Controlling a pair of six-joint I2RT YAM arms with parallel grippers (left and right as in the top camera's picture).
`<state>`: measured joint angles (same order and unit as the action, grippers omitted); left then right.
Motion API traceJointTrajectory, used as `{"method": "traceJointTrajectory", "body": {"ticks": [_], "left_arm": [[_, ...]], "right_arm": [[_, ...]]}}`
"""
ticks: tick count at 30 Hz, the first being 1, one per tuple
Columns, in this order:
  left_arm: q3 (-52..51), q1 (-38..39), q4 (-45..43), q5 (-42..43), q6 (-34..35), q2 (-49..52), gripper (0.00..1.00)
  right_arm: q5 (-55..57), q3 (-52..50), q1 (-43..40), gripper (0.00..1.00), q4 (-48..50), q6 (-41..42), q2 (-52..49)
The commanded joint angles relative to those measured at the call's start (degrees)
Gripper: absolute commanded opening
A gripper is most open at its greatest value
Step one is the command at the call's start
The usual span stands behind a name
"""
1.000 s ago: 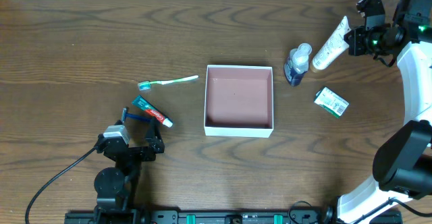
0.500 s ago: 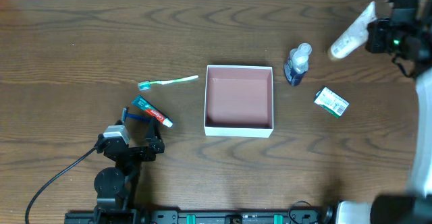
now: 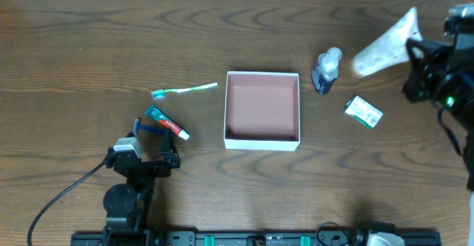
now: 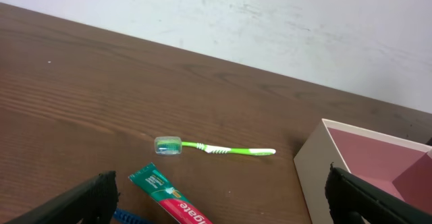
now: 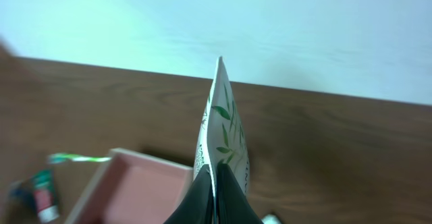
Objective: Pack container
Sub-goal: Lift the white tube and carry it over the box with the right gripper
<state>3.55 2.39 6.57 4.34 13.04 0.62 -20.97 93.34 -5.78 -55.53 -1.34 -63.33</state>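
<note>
Overhead shows you the container (image 3: 262, 110) sitting open at the middle of the table (image 3: 89, 46), its reddish-brown floor bare, so packing looks barely begun. Your right gripper (image 3: 413, 47) is clamped shut on a white tube (image 3: 378, 47), which it carries in the air near the table's far right edge, beyond the small bottle (image 3: 326, 70) and the green-and-white packet (image 3: 364, 112). The step in hand seems to be carrying this tube to the box. Next you would swing it left over the bottle without knocking it, lower it inside the walls, then release. Your left gripper (image 4: 219, 183) hangs spread wide and holds nothing, with the toothpaste (image 3: 167, 123) just ahead and the toothbrush (image 3: 185, 90) a little beyond.
</note>
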Motion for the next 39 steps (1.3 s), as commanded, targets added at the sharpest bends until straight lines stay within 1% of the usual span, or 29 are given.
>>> {"method": "traceJointTrajectory", "body": {"ticks": [1, 5, 10, 13, 17, 22, 29, 32, 39], "left_arm": [[-1.7, -0.2, 0.6, 0.6, -1.0, -0.3, 0.98], [-1.7, -0.2, 0.6, 0.6, -1.0, -0.3, 0.98], [-1.7, -0.2, 0.6, 0.6, -1.0, -0.3, 0.98], [-1.7, -0.2, 0.6, 0.6, -1.0, -0.3, 0.98], [-1.7, -0.2, 0.6, 0.6, -1.0, -0.3, 0.98], [-1.7, -0.2, 0.6, 0.6, -1.0, -0.3, 0.98], [-1.7, -0.2, 0.6, 0.6, -1.0, -0.3, 0.98], [-1.7, -0.2, 0.6, 0.6, -1.0, -0.3, 0.98], [-1.7, -0.2, 0.6, 0.6, -1.0, -0.3, 0.98]], "right_arm": [[-3.1, 1.6, 5.3, 0.01, 0.1, 4.1, 0.9], [-3.0, 1.4, 11.9, 0.01, -0.7, 5.7, -0.9], [-2.2, 1.4, 19.2, 0.01, -0.5, 5.9, -6.4], [-0.7, 1.4, 23.0, 0.01, -0.4, 2.5, -10.4], [1.0, 1.4, 26.3, 0.01, 0.3, -4.0, -16.2], [1.5, 1.4, 27.5, 0.01, 1.8, -13.3, -22.2], [1.5, 1.4, 27.5, 0.01, 2.2, -23.9, -27.7], [1.6, 1.4, 27.4, 0.01, 3.1, -25.6, -28.9], [1.7, 1.4, 27.1, 0.01, 7.4, -25.6, -31.1]]}}
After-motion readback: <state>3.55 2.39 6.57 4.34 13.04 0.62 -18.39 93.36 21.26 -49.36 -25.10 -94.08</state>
